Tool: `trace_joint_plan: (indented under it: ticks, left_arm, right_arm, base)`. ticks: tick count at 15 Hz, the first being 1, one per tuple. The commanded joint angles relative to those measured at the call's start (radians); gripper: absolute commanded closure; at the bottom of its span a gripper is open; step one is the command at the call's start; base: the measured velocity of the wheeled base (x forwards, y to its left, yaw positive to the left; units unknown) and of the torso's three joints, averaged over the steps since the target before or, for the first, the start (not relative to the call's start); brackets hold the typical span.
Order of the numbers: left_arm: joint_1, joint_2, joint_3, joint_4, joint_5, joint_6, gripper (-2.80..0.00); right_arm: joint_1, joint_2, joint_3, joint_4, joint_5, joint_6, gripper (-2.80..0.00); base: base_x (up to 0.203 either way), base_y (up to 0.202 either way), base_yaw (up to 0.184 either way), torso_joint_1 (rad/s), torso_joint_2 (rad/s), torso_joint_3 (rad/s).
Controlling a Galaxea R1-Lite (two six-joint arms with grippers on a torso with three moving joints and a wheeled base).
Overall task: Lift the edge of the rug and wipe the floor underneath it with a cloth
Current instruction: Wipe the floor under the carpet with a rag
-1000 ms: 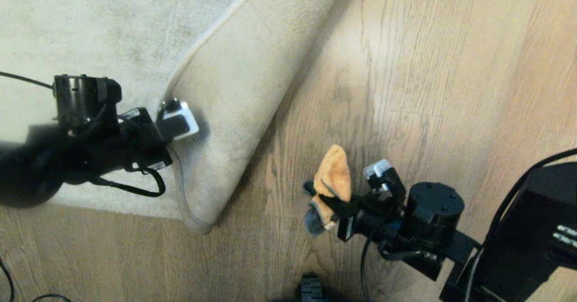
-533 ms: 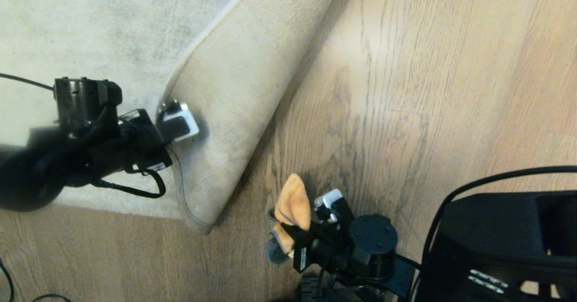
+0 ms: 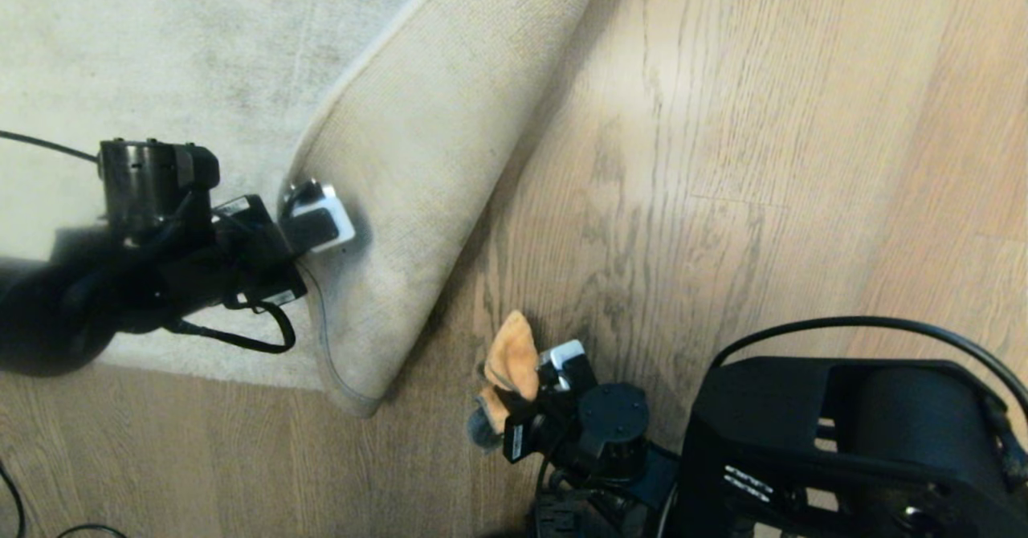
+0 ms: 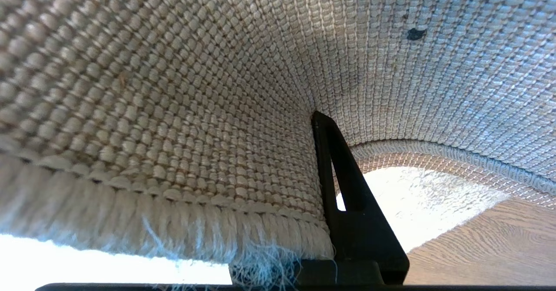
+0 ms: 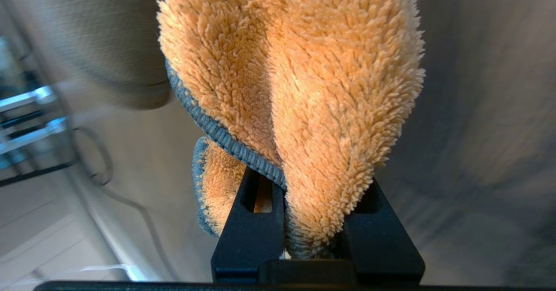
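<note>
Head view gives you the rug [image 3: 161, 64] across the upper left, pale pile up, with its edge [image 3: 418, 169] folded back so the tan woven backing faces the camera. To the right and below lies the floor [image 3: 763, 160], bare oak planks with dark grain streaks just beside the fold.

Your left arm reaches in from the left, and the left claw [image 3: 317, 221] is pinching the rug edge at the hem, holding the flap up off the planks. From the left wrist view you see one black finger [image 4: 347, 204] pressed against the backing [image 4: 173, 87], the frayed hem [image 4: 182, 234] hanging in front of it, and a strip of floor [image 4: 482, 243] under the raised flap.

Your right arm fills the lower right, and the right claw [image 3: 526, 393] sits low over the floor, near the flap's lower tip. It is pinching the cloth [image 3: 514, 357], orange with a grey rim. Right wrist view shows both fingers clamped on the cloth [image 5: 304, 100], the fluffy fold sticking out beyond them.
</note>
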Motion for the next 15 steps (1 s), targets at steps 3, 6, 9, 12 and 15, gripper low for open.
trace_joint_plan:
  ticks: [3,6,9,12,15]
  left_arm:
    - [0.0,0.002,0.0,-0.003,0.001,0.006,0.0]
    - [0.0,-0.001,0.0,-0.003,-0.001,0.005,0.0]
    - [0.0,-0.003,0.0,-0.003,-0.001,0.005,0.0]
    - [0.0,-0.001,0.0,-0.003,-0.001,0.005,0.0]
    - [0.0,-0.001,0.0,-0.003,-0.001,0.006,0.0]
  right_arm:
    - [-0.109,-0.028,-0.001,-0.041,0.001,-0.003,0.0]
    - [-0.218,-0.077,0.012,-0.041,0.015,-0.01,0.0]
    - [-0.335,-0.164,0.053,-0.038,0.098,-0.04,0.0]
    - [-0.407,-0.274,0.108,-0.008,0.16,-0.059,0.0]
    - [-0.431,-0.402,0.178,0.047,0.197,-0.067,0.0]
  base:
    - [0.0,0.0,0.0,0.0,0.0,0.0]
    - [0.0,0.0,0.0,0.0,0.0,0.0]
    - [0.0,0.0,0.0,0.0,0.0,0.0]
    - [0.0,0.0,0.0,0.0,0.0,0.0]
    - [0.0,0.0,0.0,0.0,0.0,0.0]
